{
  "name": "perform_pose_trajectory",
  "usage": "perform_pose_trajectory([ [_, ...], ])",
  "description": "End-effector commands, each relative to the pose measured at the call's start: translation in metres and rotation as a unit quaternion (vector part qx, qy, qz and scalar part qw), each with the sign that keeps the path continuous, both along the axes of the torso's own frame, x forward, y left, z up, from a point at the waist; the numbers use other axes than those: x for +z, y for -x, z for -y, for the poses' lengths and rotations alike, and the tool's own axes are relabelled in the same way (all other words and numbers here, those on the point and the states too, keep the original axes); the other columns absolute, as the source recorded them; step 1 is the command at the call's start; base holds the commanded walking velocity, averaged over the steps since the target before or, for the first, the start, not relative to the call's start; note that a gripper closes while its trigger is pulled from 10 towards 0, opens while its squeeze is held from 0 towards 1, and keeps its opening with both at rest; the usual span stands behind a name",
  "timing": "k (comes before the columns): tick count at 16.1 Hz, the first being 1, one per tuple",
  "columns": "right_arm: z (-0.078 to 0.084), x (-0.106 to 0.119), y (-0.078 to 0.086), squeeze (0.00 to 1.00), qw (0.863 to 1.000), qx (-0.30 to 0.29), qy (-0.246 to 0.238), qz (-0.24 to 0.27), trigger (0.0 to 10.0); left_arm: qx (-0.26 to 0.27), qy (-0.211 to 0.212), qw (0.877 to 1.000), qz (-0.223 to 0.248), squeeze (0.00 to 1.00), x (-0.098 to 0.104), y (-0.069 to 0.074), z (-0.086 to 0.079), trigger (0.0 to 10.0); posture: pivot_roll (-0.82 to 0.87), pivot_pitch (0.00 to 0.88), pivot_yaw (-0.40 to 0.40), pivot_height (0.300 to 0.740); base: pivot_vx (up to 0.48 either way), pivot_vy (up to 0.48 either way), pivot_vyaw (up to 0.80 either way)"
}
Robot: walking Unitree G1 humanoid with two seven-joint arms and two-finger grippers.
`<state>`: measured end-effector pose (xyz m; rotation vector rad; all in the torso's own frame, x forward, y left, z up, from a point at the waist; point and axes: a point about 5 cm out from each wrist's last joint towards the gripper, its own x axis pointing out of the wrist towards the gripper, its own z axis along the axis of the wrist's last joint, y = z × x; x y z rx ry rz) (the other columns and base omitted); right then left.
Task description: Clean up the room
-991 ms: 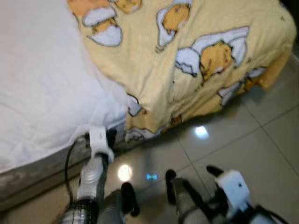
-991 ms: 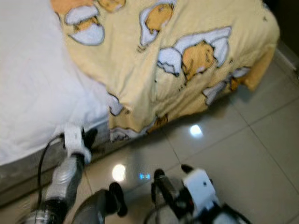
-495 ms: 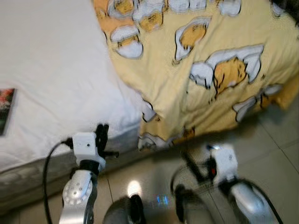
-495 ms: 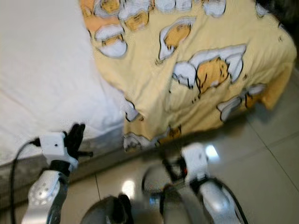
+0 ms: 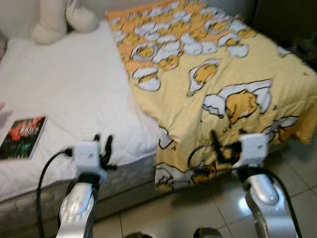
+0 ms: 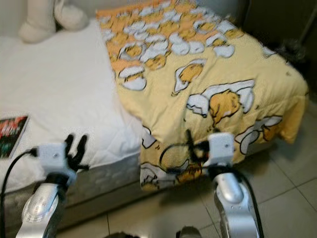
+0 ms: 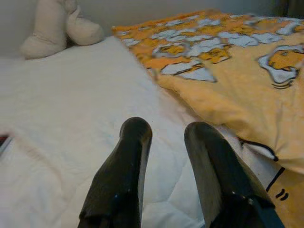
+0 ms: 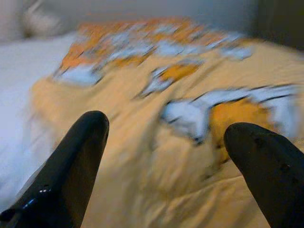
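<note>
A soft yellow quilt (image 5: 218,84) printed with cartoon eggs drapes over the bed (image 5: 74,104) and its edge toward glossy floor tiles (image 6: 282,198). A glossy book (image 5: 22,137) lies flat on the white quilted sheet. Left gripper (image 7: 166,156) jaws narrowly apart; right gripper (image 8: 164,156) jaws wide apart, blurred. A plush toy (image 5: 59,17) is cut off.

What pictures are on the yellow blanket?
Orange-yellow cartoon chicks in white eggshells on the yellow blanket, clearest in the left eye view.

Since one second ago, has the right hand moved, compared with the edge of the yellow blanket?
Yes. The right hand has risen from low over the floor tiles up to the hanging edge of the yellow blanket, fingers spread wide.
</note>
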<state>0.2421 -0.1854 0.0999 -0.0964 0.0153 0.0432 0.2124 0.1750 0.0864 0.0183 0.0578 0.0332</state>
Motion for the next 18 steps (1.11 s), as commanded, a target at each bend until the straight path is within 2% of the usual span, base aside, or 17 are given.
perform_pose_trajectory([
  [1, 0.001, -0.001, -0.001, 0.0, 1.0, -0.009, -0.008, 0.003, 10.0, 0.022, -0.003, 1.0, 0.0, 1.0, 0.003, 0.001, -0.009, 10.0, -0.17, 0.0, 0.155, 0.74, 0.0, 0.0, 0.0],
  [3, -0.004, -0.009, 0.0, 0.0, 1.0, 0.009, -0.006, -0.013, 10.0, 0.016, 0.003, 1.0, -0.012, 1.0, 0.0, -0.003, -0.005, 10.0, -0.17, 0.0, 0.158, 0.74, 0.0, 0.0, 0.0],
  [4, -0.013, -0.013, -0.002, 0.0, 0.999, 0.038, 0.005, -0.018, 10.0, 0.008, 0.01, 0.999, -0.035, 1.0, -0.009, -0.007, -0.002, 10.0, -0.18, 0.0, 0.159, 0.74, 0.0, 0.0, 0.0],
  [6, -0.012, -0.012, -0.009, 0.0, 0.999, 0.032, 0.007, -0.011, 10.0, 0.022, 0.021, 0.999, -0.036, 1.0, -0.013, -0.009, -0.002, 10.0, -0.18, 0.0, 0.161, 0.74, 0.0, 0.0, 0.0],
  [10, -0.012, -0.018, -0.013, 0.0, 1.0, 0.021, -0.001, -0.017, 10.0, 0.006, 0.003, 1.0, -0.012, 1.0, -0.001, -0.016, 0.002, 10.0, -0.15, 0.0, 0.153, 0.74, 0.0, 0.0, 0.0],
  [13, -0.012, -0.017, -0.016, 0.0, 0.999, 0.031, 0.009, -0.01, 10.0, 0.003, -0.002, 1.0, -0.025, 1.0, -0.005, -0.025, 0.007, 10.0, -0.17, 0.0, 0.143, 0.74, 0.0, 0.0, 0.0],
  [18, -0.011, -0.016, -0.017, 0.0, 0.999, 0.038, 0.018, -0.007, 10.0, -0.003, 0.007, 0.999, -0.032, 1.0, -0.009, -0.029, 0.013, 10.0, -0.18, 0.0, 0.139, 0.74, 0.0, 0.0, 0.0],
])
